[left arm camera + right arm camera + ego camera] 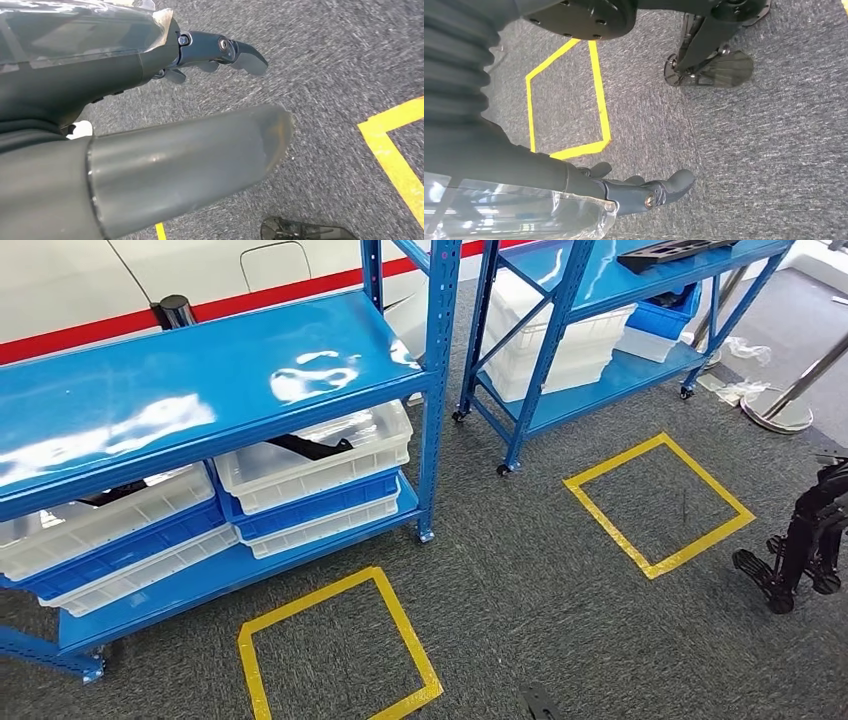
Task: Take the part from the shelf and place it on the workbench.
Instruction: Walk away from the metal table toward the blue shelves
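Left robot hand [165, 125] thick grey thumb, dark fingers [220, 50] (silver screws), clear plastic wrap

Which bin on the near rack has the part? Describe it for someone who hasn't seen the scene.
Start at the near blue rack, lower level, under its top shelf. Next to the post sits a white bin, topmost in its stack, with a black part lying inside.

Left hand [200, 115] hangs low over the carpet, thick grey thumb [200, 160] stretched forward, dark fingers [225, 50] extended apart from it and only lightly bent, nothing between them. Right hand [624, 192] hangs the same way, fingers [669, 185] reaching out nearly straight with a slight curl at the tips, palm empty. Both arms are down at the robot's sides, wrists pointing at the floor.
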Controlling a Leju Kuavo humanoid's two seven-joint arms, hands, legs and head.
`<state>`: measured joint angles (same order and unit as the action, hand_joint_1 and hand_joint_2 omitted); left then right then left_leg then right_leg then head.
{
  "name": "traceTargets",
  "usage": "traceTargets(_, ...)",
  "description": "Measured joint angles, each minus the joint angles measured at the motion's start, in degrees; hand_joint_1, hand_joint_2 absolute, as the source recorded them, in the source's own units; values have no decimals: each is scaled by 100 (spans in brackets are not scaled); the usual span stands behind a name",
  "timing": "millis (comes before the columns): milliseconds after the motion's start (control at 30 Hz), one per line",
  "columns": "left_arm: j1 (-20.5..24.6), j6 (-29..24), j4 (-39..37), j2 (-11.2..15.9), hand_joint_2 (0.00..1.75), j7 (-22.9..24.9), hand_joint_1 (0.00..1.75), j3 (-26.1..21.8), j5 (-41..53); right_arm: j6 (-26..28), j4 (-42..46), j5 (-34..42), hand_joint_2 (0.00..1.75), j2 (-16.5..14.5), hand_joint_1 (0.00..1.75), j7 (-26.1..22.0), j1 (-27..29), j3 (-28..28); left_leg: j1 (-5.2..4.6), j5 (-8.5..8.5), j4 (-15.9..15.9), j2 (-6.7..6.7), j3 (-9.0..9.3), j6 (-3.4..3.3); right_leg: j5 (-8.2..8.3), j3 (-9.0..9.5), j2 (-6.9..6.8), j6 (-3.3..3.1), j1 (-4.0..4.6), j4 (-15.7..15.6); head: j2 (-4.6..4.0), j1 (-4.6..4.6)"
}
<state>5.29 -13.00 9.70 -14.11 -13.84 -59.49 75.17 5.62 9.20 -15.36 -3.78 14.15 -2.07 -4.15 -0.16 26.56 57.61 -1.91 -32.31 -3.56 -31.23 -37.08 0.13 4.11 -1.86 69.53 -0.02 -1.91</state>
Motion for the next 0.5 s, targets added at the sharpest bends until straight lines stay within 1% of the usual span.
traceTargets(33,1,0,0,-3,0,0,0,0,0,0,0,-3,175,2,0,-1,0,0,3,-9,2,-47,-2,19,128,259,65,12,3,-435,0,-1)
traceTargets(67,4,0,0,-7,0,0,0,0,0,0,0,-5,175,4,0,-1,-2,0,-5,-14,7,-92,-7,46,225,481,146,5,11,-832,0,1)
traceTargets(100,5,-1,0,-10,0,0,0,0,0,0,0,-7,175,4,0,-1,-5,0,-9,-22,11,-132,-18,79,290,646,206,-16,23,-1126,0,3)
traceTargets(133,5,-2,0,-13,0,0,0,-1,0,0,0,-9,175,3,0,-1,-7,0,-9,-33,14,-168,-35,118,313,723,248,-47,42,-1269,0,5)
traceTargets(167,2,-2,0,-15,0,0,0,-1,0,0,0,-12,175,2,0,1,-7,0,-6,-47,12,-200,-52,158,313,728,232,-79,68,-1284,0,7)
traceTargets(200,-1,-3,0,-15,0,0,0,-1,0,0,0,-14,175,-1,0,2,-6,0,7,-61,8,-227,-69,196,333,728,185,-114,66,-1286,0,7)
traceTargets(233,-5,-4,0,-15,0,0,0,-1,0,0,0,-18,175,-1,0,3,-7,0,21,-51,28,-205,-88,232,352,725,145,-149,53,-1291,0,8)
traceTargets(267,-6,-5,0,-15,0,0,0,-1,0,-1,0,-20,175,-2,0,3,-9,0,30,17,117,-135,-131,264,368,725,101,-198,36,-1303,0,15)
traceTargets(300,-4,-6,0,-13,0,0,0,0,0,-2,0,-21,175,-4,0,3,-10,0,37,153,317,-47,-222,295,381,726,48,-247,17,-1317,0,22)
traceTargets(333,-1,-7,0,-13,0,0,0,1,0,-7,0,-22,175,-4,0,2,-6,0,48,342,635,47,-365,322,383,724,-9,-281,19,-1321,0,30)
traceTargets(367,2,-6,0,-12,0,0,0,1,0,-11,0,-22,175,-5,0,2,3,0,57,544,1025,103,-547,350,379,719,-69,-307,30,-1321,0,38)
traceTargets(400,0,-5,0,-12,0,0,0,1,0,-15,0,-22,175,-6,0,2,12,0,70,691,1383,125,-715,375,376,714,-135,-315,40,-1320,0,38)
traceTargets(433,-6,-5,0,-12,0,0,0,1,-1,-17,0,-22,175,-7,0,2,17,0,82,745,1602,141,-816,396,375,711,-197,-315,47,-1319,0,38)
traceTargets(467,-13,-5,0,-11,0,0,0,0,-1,-17,0,-22,175,-8,0,2,18,0,96,684,1598,162,-804,409,375,712,-255,-314,49,-1318,0,38)
traceTargets(500,-19,-6,0,-9,0,0,0,-1,-2,-17,0,-22,175,-10,0,2,15,0,109,533,1375,200,-677,415,373,718,-309,-312,50,-1317,0,38)
